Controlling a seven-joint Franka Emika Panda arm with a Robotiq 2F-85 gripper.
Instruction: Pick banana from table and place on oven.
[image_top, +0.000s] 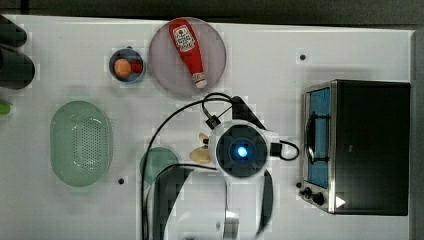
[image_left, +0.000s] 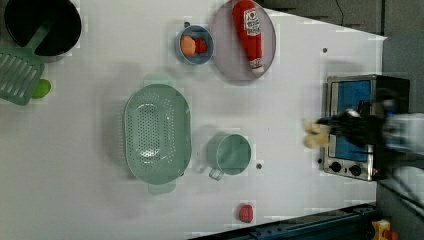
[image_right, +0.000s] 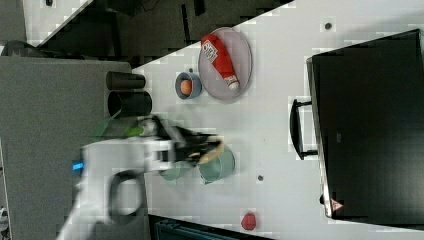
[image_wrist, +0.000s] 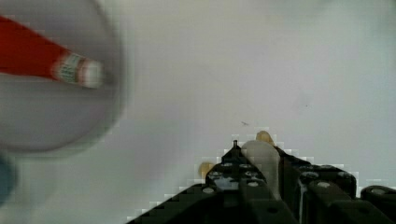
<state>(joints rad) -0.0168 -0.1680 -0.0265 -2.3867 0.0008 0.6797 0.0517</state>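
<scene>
Banana (image_left: 315, 136) pinched in gripper (image_left: 327, 131); ketchup bottle (image_top: 189, 51) on plate (image_top: 215, 60); green cup (image_left: 231, 154) empty.

Banana (image_left: 314, 135): pale yellow, lumpy, curved; pinched in gripper (image_left: 327, 131), off table (image_left: 75, 165). Oven (image_top: 367, 147): black top bare, silver frame, blue glass door shut, near table's right edge in top view.
</scene>
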